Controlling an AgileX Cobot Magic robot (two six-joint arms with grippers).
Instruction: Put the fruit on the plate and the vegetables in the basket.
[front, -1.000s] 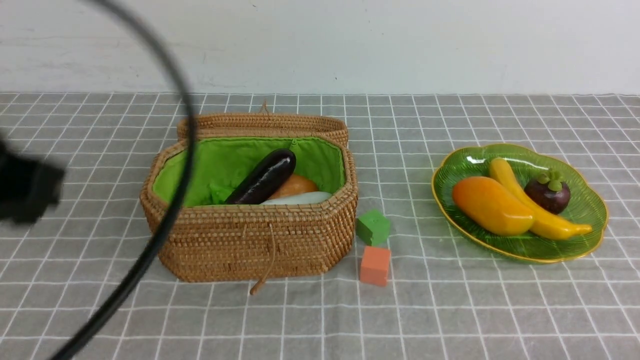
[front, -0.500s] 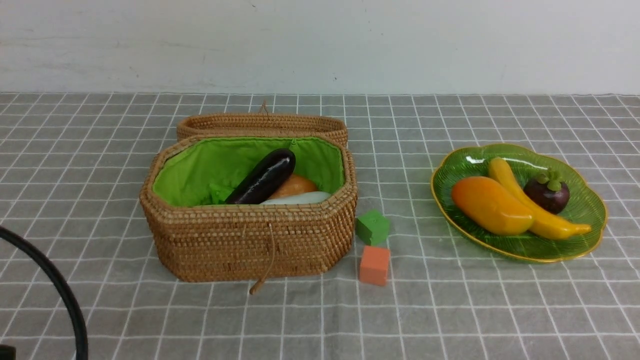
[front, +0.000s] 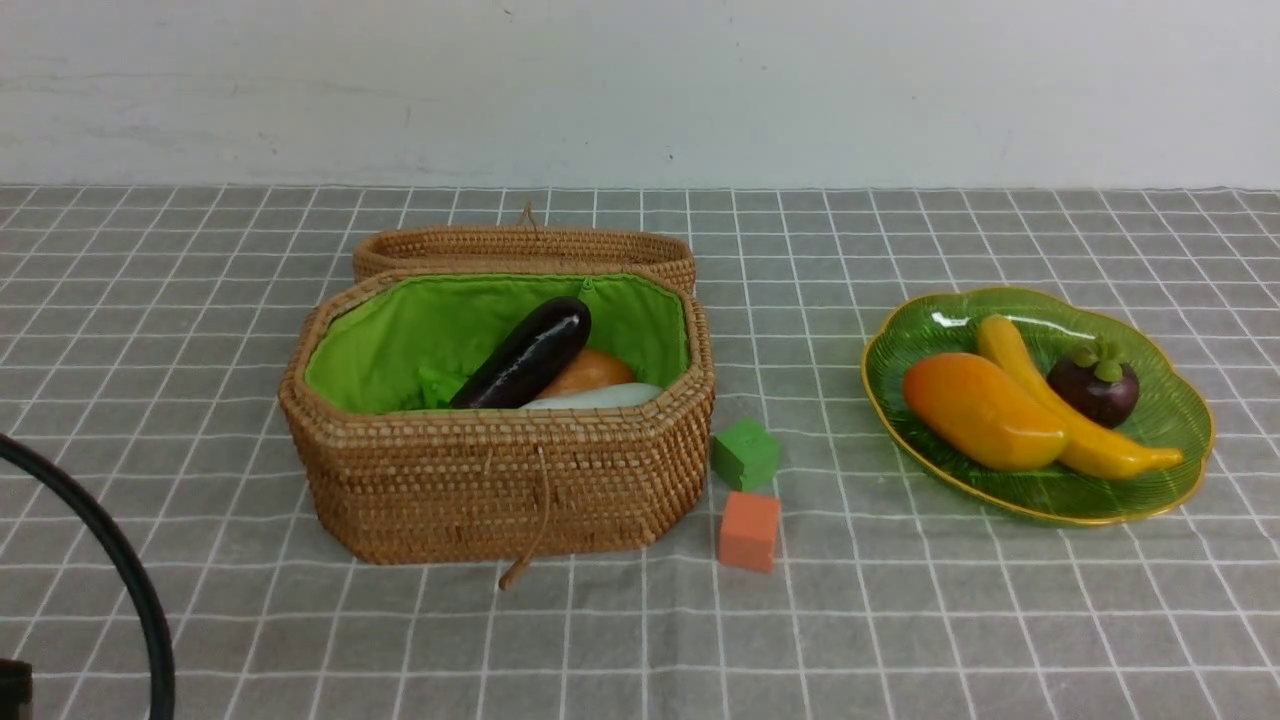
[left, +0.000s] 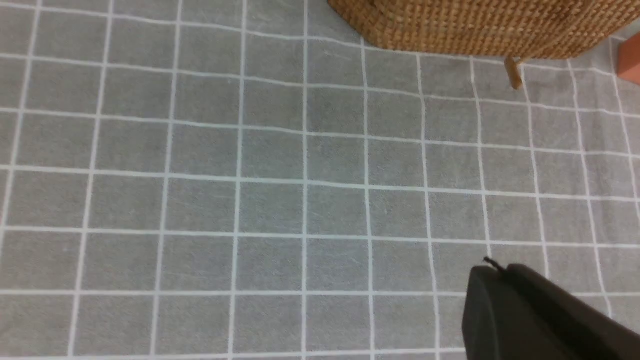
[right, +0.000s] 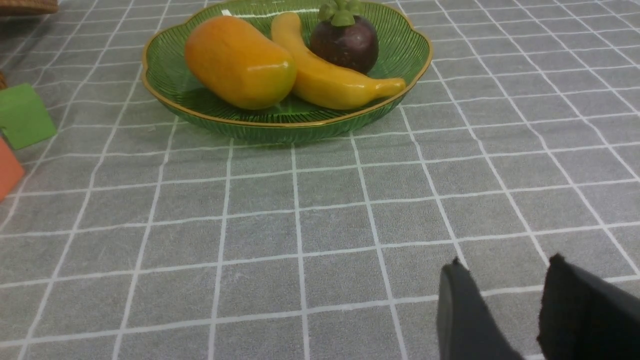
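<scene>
Nearest the robot, both grippers sat over bare checked tablecloth (front: 900, 640), the right lower than the left. Right gripper (right: 505, 267): two dark fingers showed in its wrist view, a narrow gap of cloth between the tips, nothing held. The plate (right: 250, 127) lay well beyond the tips, several grid squares of open cloth between.

Left gripper (left: 492, 267): its wrist view showed only one dark mass with the tips pressed together, no gap, nothing gripped. It hung above open cloth, the basket (left: 475, 30) well ahead of it, the basket's cord end (left: 512, 77) lying on the cloth. In the front view only a black cable (front: 120, 570) curved up at the near left edge, beside a dark bit of the left arm; neither arm otherwise appeared there.

Mid-table: an orange cube (front: 749, 530) stood just off the basket's near right corner, a green cube (front: 745, 454) just behind it, close to the basket wall (front: 480, 490). Wide clear cloth lay between the cubes and the plate rim (front: 880, 420).

Basket, lid (front: 520, 248) laid open behind: eggplant (front: 525, 352) leaned diagonally over the potato (front: 590, 372) and the white radish (front: 600, 397); a bit of light-green vegetable (front: 435, 385) showed by the eggplant's lower end.

On the plate, right side: mango (front: 980, 410) touching the banana (front: 1060, 400), with the mangosteen (front: 1093, 385) behind the banana.
</scene>
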